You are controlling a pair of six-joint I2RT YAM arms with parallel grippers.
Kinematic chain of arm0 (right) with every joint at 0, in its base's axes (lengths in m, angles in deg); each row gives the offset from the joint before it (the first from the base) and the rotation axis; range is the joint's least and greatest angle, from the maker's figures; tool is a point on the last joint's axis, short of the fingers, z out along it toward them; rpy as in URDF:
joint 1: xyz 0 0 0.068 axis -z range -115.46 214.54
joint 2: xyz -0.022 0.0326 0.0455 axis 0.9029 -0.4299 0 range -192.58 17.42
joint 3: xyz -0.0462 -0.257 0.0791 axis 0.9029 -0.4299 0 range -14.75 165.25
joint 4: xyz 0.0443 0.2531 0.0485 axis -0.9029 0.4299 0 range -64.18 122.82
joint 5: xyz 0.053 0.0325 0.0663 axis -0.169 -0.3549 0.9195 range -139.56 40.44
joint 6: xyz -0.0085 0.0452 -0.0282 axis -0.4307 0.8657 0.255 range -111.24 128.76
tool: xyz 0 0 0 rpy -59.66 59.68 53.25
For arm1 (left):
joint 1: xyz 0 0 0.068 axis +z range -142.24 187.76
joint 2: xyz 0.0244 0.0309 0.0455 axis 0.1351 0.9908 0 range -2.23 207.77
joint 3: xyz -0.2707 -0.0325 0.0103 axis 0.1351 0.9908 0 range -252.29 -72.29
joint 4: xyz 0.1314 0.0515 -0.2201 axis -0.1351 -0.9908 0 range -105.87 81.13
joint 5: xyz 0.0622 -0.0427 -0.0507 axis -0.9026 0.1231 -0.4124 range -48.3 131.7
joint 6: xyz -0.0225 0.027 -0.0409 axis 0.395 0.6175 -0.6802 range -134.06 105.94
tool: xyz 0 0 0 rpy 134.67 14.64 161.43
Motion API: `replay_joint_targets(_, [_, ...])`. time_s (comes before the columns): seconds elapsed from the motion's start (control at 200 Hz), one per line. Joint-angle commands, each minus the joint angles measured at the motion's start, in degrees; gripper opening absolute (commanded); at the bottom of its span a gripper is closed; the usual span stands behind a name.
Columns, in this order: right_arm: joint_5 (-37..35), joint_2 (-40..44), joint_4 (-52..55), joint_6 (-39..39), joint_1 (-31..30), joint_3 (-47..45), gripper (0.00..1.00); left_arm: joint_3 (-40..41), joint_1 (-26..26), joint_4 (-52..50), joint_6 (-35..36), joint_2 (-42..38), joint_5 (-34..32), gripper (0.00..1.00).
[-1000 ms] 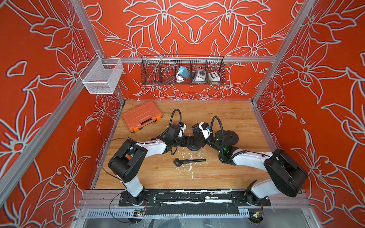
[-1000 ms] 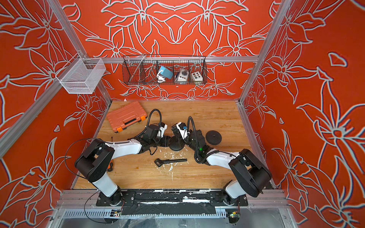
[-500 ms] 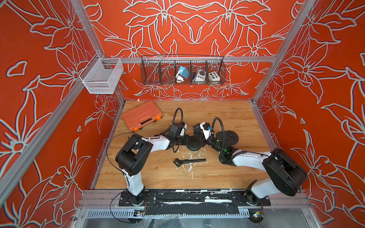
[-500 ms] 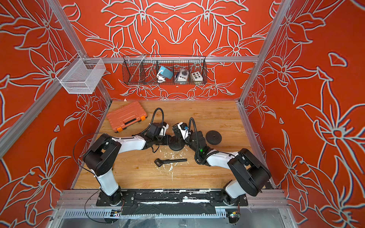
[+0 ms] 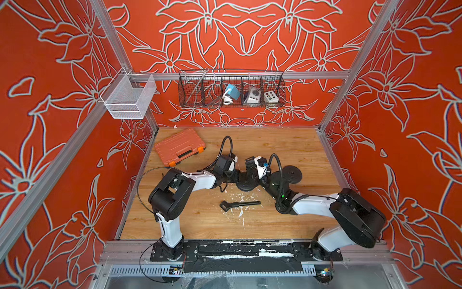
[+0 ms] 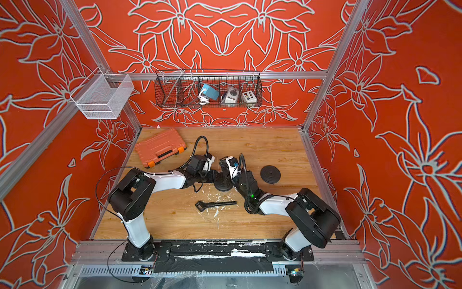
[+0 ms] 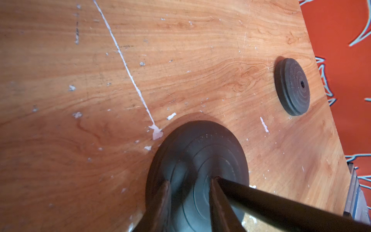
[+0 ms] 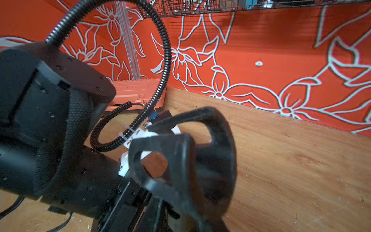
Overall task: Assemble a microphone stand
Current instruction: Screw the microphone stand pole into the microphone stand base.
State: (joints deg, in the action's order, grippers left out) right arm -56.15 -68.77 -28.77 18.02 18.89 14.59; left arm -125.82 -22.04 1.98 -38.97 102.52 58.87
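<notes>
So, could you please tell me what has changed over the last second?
The left arm swung its elbow inward, easing the left tool closer over the round base; nothing visibly grasped. The right tool, spare disc, loose rod and orange case stayed put.

A: In both top views the wrist housings hide the fingertips of the left gripper [image 5: 237, 176] and right gripper [image 5: 250, 172].

B: And the round black ribbed disc [image 7: 197, 160] runs off the left wrist view's edge, fingers [image 7: 161, 202] blurred.
</notes>
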Motion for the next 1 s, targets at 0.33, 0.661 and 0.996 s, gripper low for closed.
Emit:
replay_joint_targets(0.33, [-23.97, -4.86, 8.12, 6.23, -8.41, -3.22, 0.00, 4.36, -0.70, -7.52, -0.18, 3.67, 1.28, 0.35])
replay_joint_targets(0.661, [-17.91, -5.04, 6.38, 3.32, -8.26, -2.62, 0.00, 4.65, -0.70, -7.16, -0.29, 2.94, 1.16, 0.35])
replay_joint_targets(0.996, [-5.00, -0.06, 11.49, -0.14, -4.53, -1.42, 0.43, 3.88, -0.65, -7.86, 0.00, 2.93, 0.41, 0.39])
